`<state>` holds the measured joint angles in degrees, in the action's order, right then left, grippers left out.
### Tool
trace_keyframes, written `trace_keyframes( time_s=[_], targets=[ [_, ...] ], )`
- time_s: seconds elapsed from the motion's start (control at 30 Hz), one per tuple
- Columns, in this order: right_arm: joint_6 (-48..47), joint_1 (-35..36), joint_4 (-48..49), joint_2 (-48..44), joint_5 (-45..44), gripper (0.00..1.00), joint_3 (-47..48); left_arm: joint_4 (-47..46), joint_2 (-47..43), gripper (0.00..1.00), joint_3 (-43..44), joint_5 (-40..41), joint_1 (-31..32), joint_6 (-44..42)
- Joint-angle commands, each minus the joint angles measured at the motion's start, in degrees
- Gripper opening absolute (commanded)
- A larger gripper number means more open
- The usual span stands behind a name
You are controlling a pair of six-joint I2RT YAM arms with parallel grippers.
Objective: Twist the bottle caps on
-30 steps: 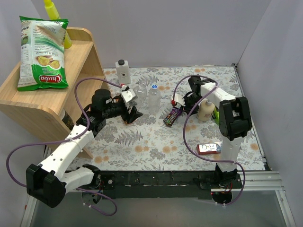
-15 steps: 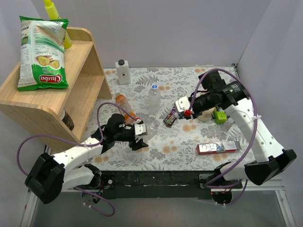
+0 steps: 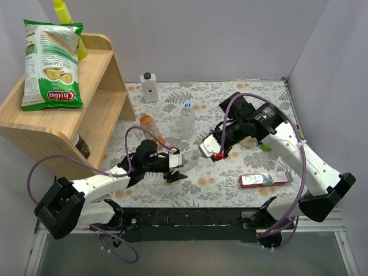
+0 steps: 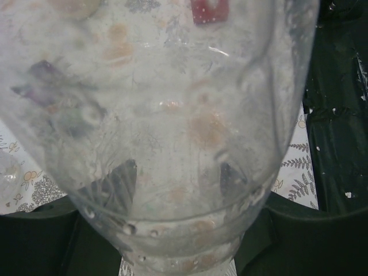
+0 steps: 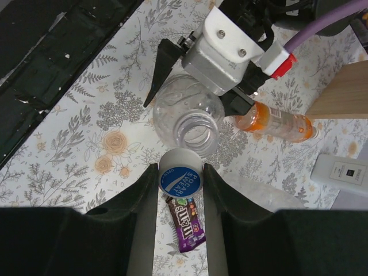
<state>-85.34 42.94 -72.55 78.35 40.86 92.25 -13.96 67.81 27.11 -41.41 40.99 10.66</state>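
Note:
My left gripper (image 3: 178,165) is shut on a clear bottle (image 3: 185,161), held tilted with its open mouth (image 5: 192,129) facing right. The bottle's body fills the left wrist view (image 4: 172,126), with my dark fingers (image 4: 40,241) at its sides. My right gripper (image 5: 180,175) is shut on a white cap with a blue top (image 5: 180,179), just short of the mouth. In the top view the right gripper (image 3: 202,153) nearly meets the bottle's neck. A second clear bottle (image 3: 187,119) stands capped behind. An orange bottle (image 3: 150,124) lies on its side; it also shows in the right wrist view (image 5: 276,122).
A white square bottle with black cap (image 3: 149,87) stands at the back. A purple candy pack (image 5: 185,223) lies under my right gripper. A red box (image 3: 261,179) lies at the front right. A wooden shelf (image 3: 100,86) with a crisp bag (image 3: 50,63) stands left.
My left gripper brought the clear bottle from the back to the front and edged right. My right gripper swung forward and left with the cap, up to the bottle's mouth.

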Motion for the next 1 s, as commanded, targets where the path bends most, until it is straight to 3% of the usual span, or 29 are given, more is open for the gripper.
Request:
trace_keyframes(
  time_s=[0.0, 0.77, 0.97],
  targets=[
    [0.97, 2.32, 2.68, -0.91, -1.39, 0.28, 2.14, 2.34, 0.83, 0.00, 1.44, -0.17, 0.84, -1.51],
    [-6.50, 6.98, -2.41, 4.35, -9.83, 0.26, 3.11, -0.19, -0.05, 0.00, 1.98, 0.71, 1.37, -3.97],
    [-2.83, 7.16, -2.42, 5.67, -9.22, 0.25, 3.46, -4.22, 0.04, 0.00, 1.28, 2.73, 1.37, -4.59]
  ],
)
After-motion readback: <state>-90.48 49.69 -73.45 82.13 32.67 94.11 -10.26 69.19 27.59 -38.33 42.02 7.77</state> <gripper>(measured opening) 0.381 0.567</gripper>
